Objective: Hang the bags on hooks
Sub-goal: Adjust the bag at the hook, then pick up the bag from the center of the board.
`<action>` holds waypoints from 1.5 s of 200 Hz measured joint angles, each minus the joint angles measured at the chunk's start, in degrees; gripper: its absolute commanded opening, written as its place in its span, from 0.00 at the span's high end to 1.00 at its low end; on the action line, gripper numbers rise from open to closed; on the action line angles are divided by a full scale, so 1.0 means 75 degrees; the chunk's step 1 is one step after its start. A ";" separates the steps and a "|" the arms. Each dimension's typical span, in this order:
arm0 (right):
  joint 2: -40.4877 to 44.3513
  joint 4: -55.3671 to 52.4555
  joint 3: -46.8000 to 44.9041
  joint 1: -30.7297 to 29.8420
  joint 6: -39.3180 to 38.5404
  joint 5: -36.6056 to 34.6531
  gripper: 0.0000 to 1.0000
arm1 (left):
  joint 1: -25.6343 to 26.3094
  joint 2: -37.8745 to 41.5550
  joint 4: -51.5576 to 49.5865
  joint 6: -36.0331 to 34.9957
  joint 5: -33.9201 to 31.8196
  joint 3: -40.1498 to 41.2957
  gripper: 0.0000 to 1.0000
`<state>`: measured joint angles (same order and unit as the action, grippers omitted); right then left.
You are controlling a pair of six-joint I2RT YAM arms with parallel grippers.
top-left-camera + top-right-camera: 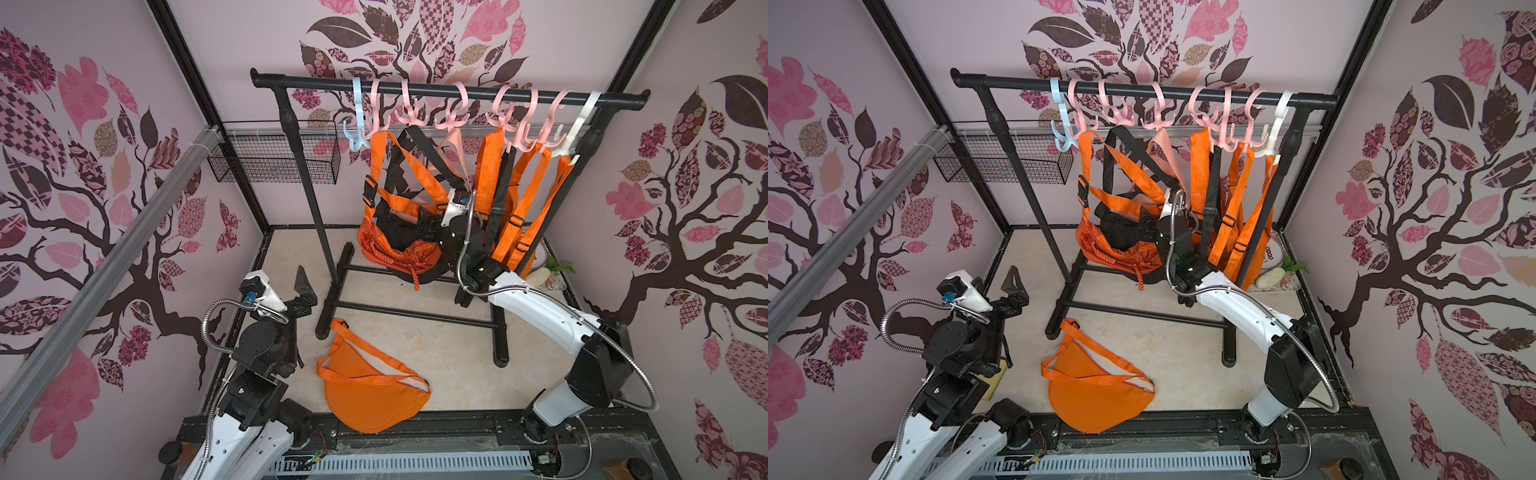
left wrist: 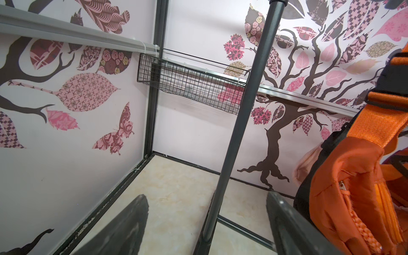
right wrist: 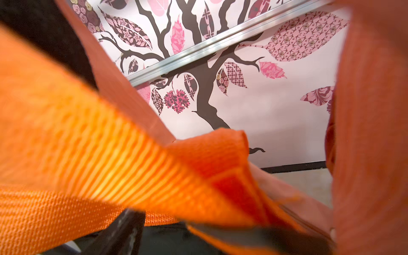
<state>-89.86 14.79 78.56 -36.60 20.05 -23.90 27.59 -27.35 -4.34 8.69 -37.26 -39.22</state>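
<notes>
Bags (image 1: 390, 253) in orange and black are hanging by their straps from the pink hooks (image 1: 453, 114) on the black rack (image 1: 457, 93) at the back of the worktop (image 1: 436, 345). One orange bag (image 1: 365, 399) is not hanging. It is lying flat at the front of the worktop, between the two arms and just in front of the rack's feet, and it is showing in both top views (image 1: 1096, 399). Its strap is lying in a loop across it, and one end is reaching toward the rack's near foot bar. Nothing is touching this bag.

The left hand (image 2: 206, 198) is hovering high on the left side, near the rack's left post (image 2: 238, 123) but not touching it. Its two fingers are standing wide apart, and it is holding nothing. A wire basket (image 1: 274, 162) is hanging on the back wall behind that post.

The right arm is reaching far in among the hanging bags. The right hand (image 1: 426, 226) is sitting by a black bag (image 1: 399, 230), with straps all around it. In the right wrist view a wide orange strap (image 3: 88, 154) is lying very close and blurry, and one dark finger (image 3: 125, 229) is peeking out under it. The fingers are standing apart, not squeezing the strap. I cannot tell if the strap is touching them.
</notes>
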 measured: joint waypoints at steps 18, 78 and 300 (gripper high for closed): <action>0.0236 -0.0149 -0.0052 -0.0003 0.0134 0.0268 0.10 | 0.0023 0.0029 0.0023 -0.0015 0.0000 0.0012 0.13; 0.1918 -0.0411 -0.0854 -0.0504 0.0111 0.1472 0.00 | 0.0026 -0.0198 -0.0055 0.0073 0.0122 -0.0012 0.11; 0.1807 -0.1632 -0.5505 -0.4785 -0.1087 0.3494 0.09 | 0.0187 0.0627 -0.3042 0.0638 0.0117 -0.0303 0.10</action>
<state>-76.31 2.55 37.28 -72.49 11.90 2.31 28.99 -22.65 -27.16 13.47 -36.38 -41.50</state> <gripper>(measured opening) 0.917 0.900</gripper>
